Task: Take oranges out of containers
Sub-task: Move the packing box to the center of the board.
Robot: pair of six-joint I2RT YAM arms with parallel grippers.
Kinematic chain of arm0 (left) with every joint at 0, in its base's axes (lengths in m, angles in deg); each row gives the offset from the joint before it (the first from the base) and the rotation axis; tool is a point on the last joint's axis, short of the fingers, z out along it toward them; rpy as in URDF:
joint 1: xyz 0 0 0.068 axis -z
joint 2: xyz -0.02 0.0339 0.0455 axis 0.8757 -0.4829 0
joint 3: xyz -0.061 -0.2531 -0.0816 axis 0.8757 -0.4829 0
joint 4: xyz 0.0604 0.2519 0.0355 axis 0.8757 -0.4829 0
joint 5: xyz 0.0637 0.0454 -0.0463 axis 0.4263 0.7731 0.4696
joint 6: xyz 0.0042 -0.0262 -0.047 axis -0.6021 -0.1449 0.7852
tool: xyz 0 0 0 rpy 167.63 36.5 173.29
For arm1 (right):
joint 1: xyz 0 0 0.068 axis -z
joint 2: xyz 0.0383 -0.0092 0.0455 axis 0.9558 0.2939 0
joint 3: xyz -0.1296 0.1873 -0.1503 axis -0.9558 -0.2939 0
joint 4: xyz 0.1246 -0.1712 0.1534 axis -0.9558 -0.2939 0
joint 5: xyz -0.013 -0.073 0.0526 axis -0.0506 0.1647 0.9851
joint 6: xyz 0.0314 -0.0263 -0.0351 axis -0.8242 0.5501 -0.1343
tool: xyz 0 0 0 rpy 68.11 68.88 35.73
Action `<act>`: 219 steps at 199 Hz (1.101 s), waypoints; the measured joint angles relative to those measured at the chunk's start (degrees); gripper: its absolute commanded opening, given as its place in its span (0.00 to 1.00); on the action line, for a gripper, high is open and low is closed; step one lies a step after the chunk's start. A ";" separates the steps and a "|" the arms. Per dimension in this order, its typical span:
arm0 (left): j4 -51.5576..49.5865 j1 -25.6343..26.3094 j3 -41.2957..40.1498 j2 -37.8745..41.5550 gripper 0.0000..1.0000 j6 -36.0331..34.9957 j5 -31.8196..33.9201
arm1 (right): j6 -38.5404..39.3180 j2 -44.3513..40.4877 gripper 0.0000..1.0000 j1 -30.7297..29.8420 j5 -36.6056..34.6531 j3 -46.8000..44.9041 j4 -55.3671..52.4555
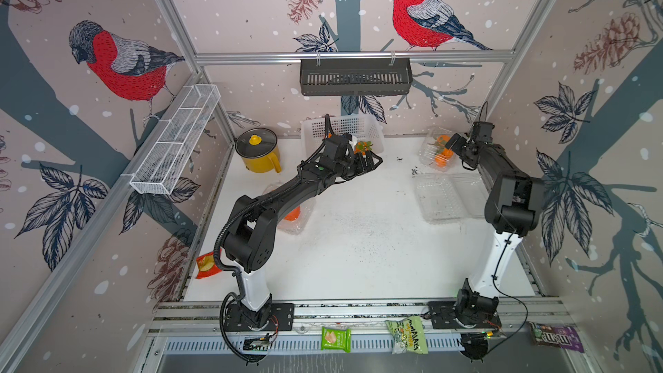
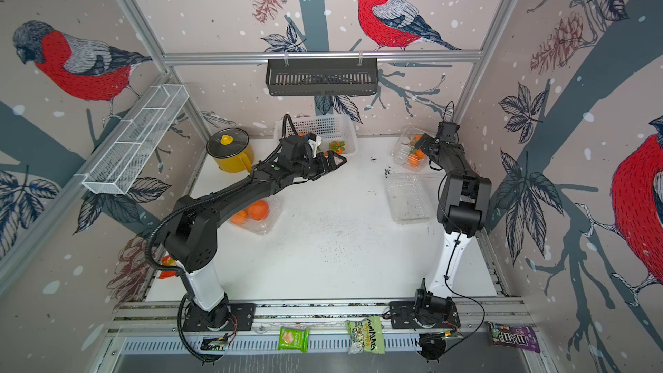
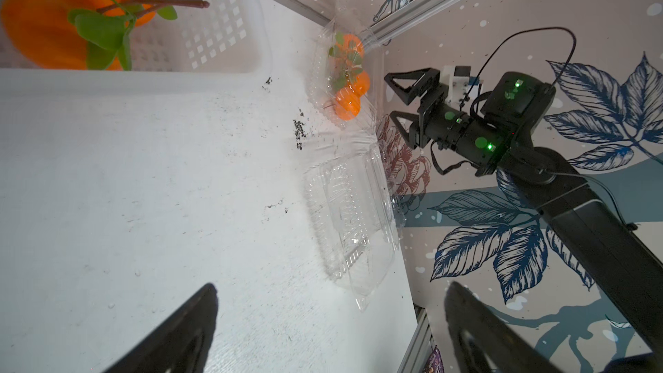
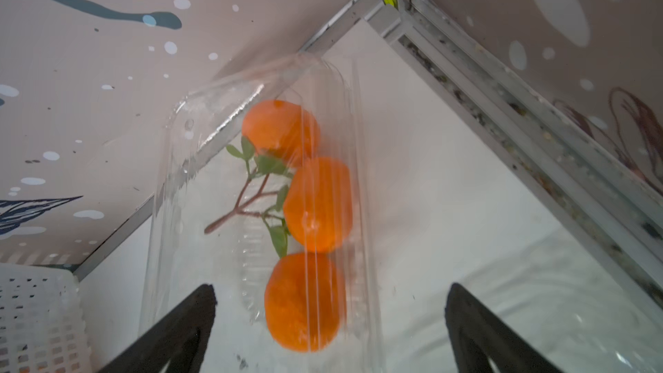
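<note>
Three clear, thin plastic clamshell containers sat on the white table (image 1: 358,245). The corner container (image 1: 432,159), in the far right corner, showed three small glossy oranges (image 4: 317,204) through its ribbed clear plastic, joined on a brown twig with green leaves. The open container (image 1: 443,197) lay flat along the right edge, with nothing in it. The third container (image 2: 267,226) lay near the left edge, partly under the left arm, and held larger plain oranges (image 2: 258,209) without leaves. More leafy oranges (image 3: 43,26) lay in the white perforated basket (image 1: 344,127) at the far edge. The left gripper (image 1: 373,161) hung just in front of the basket, its jaws spread wide and pinching nothing. The right gripper (image 3: 391,96) was just beside the corner container, jaws likewise spread and holding nothing.
</note>
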State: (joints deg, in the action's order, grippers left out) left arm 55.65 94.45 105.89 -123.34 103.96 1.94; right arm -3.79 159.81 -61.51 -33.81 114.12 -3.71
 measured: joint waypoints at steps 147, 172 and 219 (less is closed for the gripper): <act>-6.03 0.04 -0.59 -0.66 0.97 -3.67 1.14 | 14.05 23.15 1.00 -6.56 6.51 31.08 -1.84; -6.14 -0.11 -2.27 0.92 0.97 -3.74 1.36 | 19.30 21.38 1.00 -9.68 4.79 29.11 -2.36; -6.14 -0.94 -5.35 3.48 0.97 -4.09 1.40 | 25.49 15.58 0.98 -15.06 -1.57 20.04 -0.52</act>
State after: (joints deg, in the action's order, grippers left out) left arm 49.51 93.51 100.54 -119.87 99.88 3.33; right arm 21.69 175.40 -76.57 -35.39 134.16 -4.23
